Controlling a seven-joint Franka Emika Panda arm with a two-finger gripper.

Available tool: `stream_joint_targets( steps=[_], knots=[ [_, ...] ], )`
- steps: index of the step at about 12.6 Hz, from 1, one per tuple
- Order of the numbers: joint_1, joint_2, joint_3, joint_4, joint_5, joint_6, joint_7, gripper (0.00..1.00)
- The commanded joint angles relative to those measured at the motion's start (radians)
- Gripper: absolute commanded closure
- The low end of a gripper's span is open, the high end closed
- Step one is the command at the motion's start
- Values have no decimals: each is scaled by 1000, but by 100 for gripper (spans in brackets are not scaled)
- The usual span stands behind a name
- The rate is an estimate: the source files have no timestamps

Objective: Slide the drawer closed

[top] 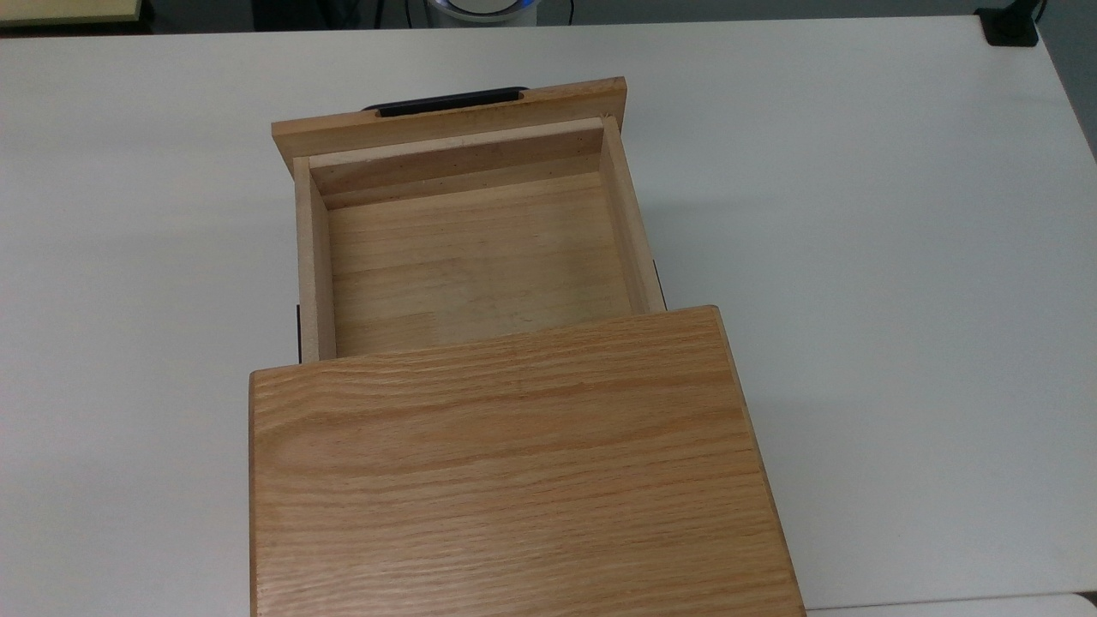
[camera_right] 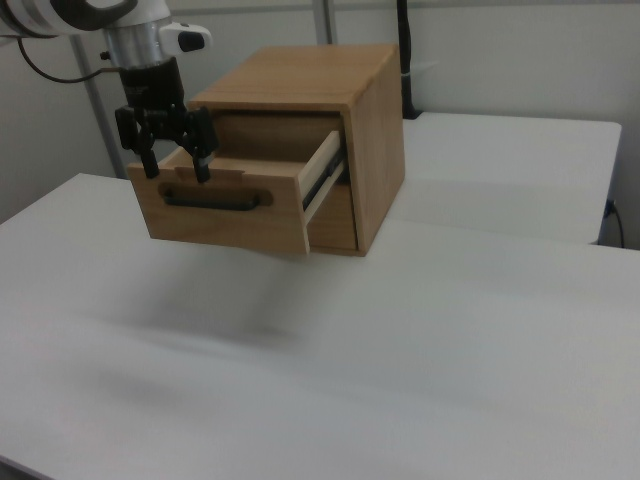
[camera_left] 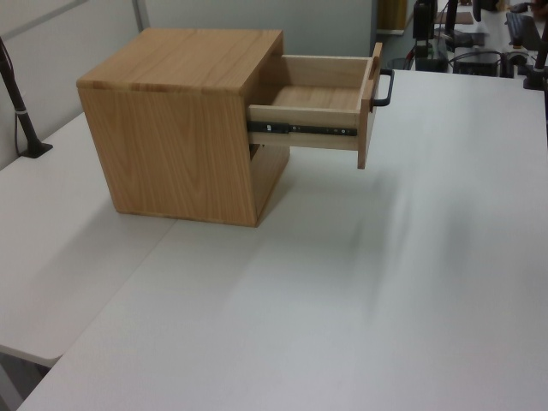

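Observation:
The drawer [top: 471, 257] stands pulled far out of the oak cabinet [top: 514, 463], and it is empty inside. Its black bar handle [top: 446, 101] sits on the front panel at the top view's upper side. In the left view the drawer [camera_left: 317, 94] sticks out to the right on a black slide rail, handle [camera_left: 385, 88] at the end. In the right view the front panel [camera_right: 230, 215] faces the camera with the handle [camera_right: 215, 200] across it. My gripper [camera_right: 177, 172] hangs open, fingers down, in front of the panel's upper left edge, just above the handle, holding nothing.
The cabinet stands on a wide white table [top: 900, 257]. A black clamp [top: 1011, 26] sits at the top view's upper right corner, and the arm's base [top: 484, 7] at the upper edge. A black pole [camera_left: 21, 111] rises at the left view's left edge.

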Motion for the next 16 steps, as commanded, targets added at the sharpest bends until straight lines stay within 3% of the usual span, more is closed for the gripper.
stream_joint_targets(
  steps=[1,4,6,7,10,11,16],
  knots=[
    [3,2,-6,-21,1,-24,12,15],
    [3,2,-6,-22,1,-24,13,17],
    [3,4,-6,-23,2,-21,10,42],
    [3,5,-6,-26,2,-21,4,61],
    [8,7,-5,-45,5,-12,-33,95],
    [10,28,-5,-43,19,-9,-36,100],
    [37,149,4,-46,25,210,-36,100]
  ],
)
